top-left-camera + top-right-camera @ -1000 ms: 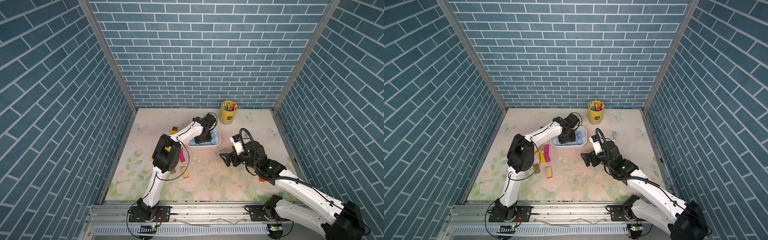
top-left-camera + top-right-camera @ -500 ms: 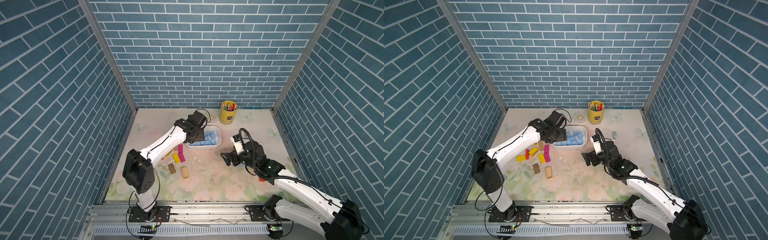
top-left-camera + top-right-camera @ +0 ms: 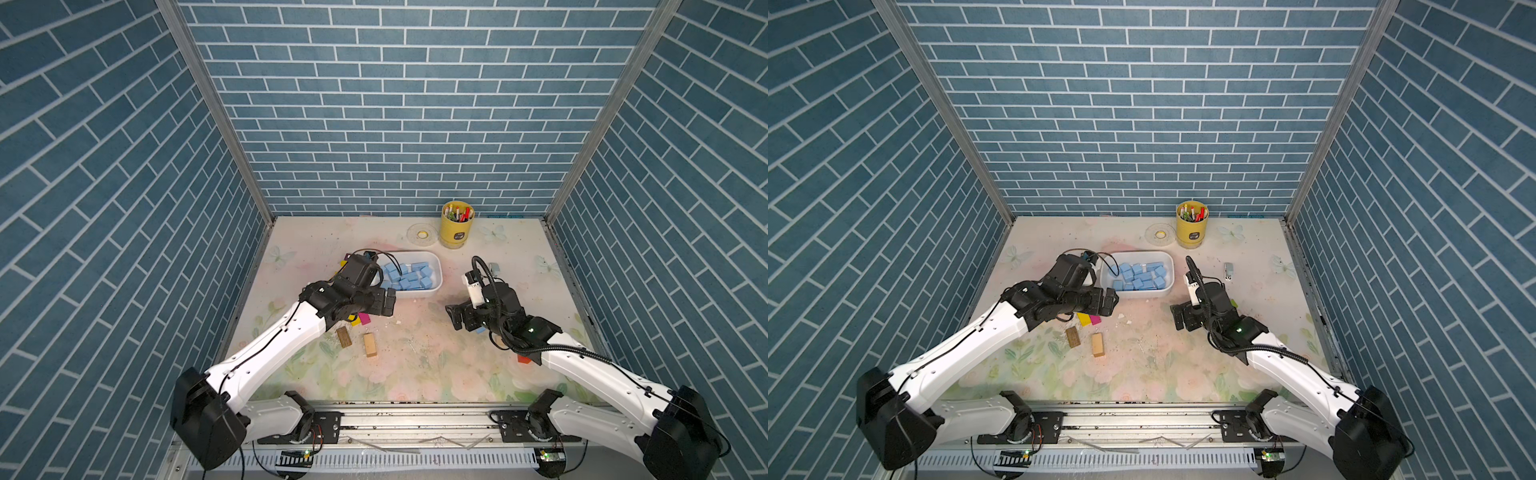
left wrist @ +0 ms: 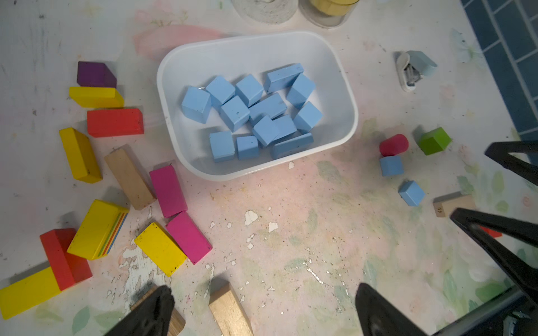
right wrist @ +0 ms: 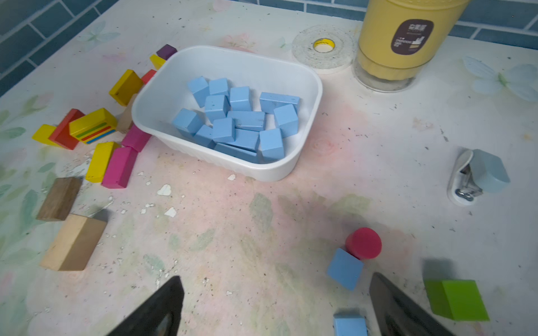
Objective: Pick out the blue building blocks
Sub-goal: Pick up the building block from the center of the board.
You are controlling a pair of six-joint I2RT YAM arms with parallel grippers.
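Several blue building blocks (image 4: 253, 113) lie heaped in a white bin (image 4: 262, 171), which both top views show (image 3: 409, 276) (image 3: 1142, 276). Two more blue cubes (image 5: 345, 272) (image 5: 350, 325) rest on the table beside a red cylinder (image 5: 364, 243). They lie close inside one finger of my right gripper (image 5: 275, 283), which hangs open and empty well above the table (image 3: 457, 318). My left gripper (image 4: 263, 299) is open and empty too. It hovers in front of the bin's near left corner (image 3: 388, 302), above the coloured blocks.
Red, yellow, magenta and purple blocks (image 4: 115, 122) lie scattered left of the bin. Two wooden blocks (image 3: 370, 345) (image 3: 344, 336) sit nearer the front. A green cube (image 5: 457, 299), a stapler (image 5: 477, 177), a tape roll (image 3: 422, 235) and a yellow pen cup (image 3: 456, 224) stand around.
My left gripper has drawn back from above the bin to its front left corner, and its jaws have opened wide. The right arm has moved only slightly.
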